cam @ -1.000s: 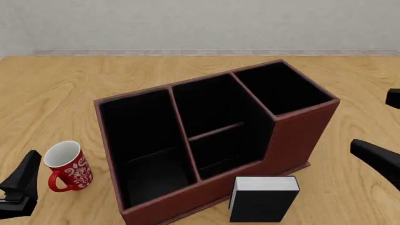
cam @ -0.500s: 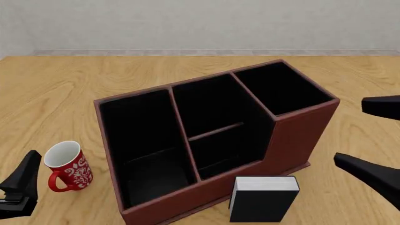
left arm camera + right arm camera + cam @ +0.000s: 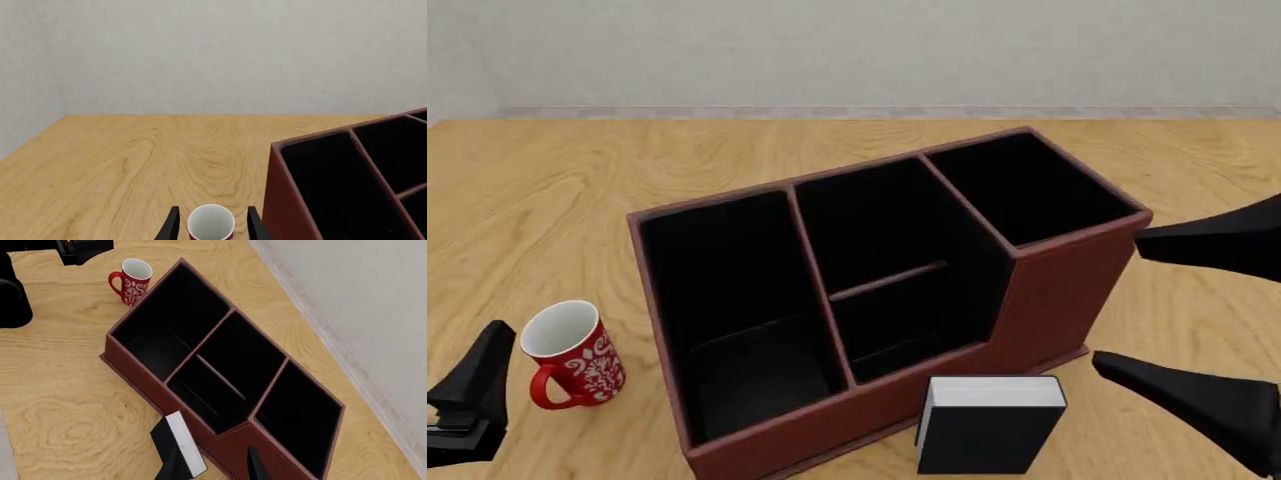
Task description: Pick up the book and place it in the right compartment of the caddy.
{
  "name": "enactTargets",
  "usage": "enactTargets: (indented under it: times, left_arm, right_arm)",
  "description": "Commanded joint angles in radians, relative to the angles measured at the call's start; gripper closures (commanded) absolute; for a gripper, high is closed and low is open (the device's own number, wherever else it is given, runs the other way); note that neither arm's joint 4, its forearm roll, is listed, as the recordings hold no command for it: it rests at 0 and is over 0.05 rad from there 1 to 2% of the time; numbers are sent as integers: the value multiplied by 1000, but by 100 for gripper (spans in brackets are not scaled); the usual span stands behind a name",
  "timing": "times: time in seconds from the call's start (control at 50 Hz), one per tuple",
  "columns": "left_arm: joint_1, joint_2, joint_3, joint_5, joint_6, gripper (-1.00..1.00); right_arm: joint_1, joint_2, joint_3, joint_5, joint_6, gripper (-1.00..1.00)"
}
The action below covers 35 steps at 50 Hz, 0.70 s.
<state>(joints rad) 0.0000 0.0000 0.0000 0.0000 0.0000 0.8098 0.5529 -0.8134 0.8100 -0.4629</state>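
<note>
The black book (image 3: 988, 432) with its white page edge stands on the table against the caddy's (image 3: 1054, 290) front wall, below the right compartment (image 3: 1028, 190). My right gripper (image 3: 1116, 302) is open, its fingers spread wide beside the caddy's right end and just right of the book. In the right wrist view the book (image 3: 175, 440) shows near the open right gripper (image 3: 213, 466), with the caddy (image 3: 133, 370) and the right compartment (image 3: 297, 422) ahead. My left gripper (image 3: 467, 400) rests open at the near left; in its own view the left gripper (image 3: 211, 231) frames the mug.
A red mug (image 3: 571, 355) with a white pattern stands left of the caddy, just ahead of the left gripper; it also appears as the mug (image 3: 211, 222) and the mug (image 3: 133, 277). The caddy's (image 3: 333, 185) left wall is close beside it.
The right gripper has come in from the right edge toward the caddy's right end and the book, its fingers still spread. Left arm, book and mug have not moved.
</note>
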Motion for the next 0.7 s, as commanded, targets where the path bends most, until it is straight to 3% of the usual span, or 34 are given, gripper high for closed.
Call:
enactTargets:
  times: [0.02, 0.7]
  left_arm:
    - [0, 0, 0, 0, 0, -100]
    - [0, 0, 0, 0, 0, -100]
  right_arm:
    - [22, 40, 11, 1, -9, -100]
    - [88, 195, 70, -106, 90, -100]
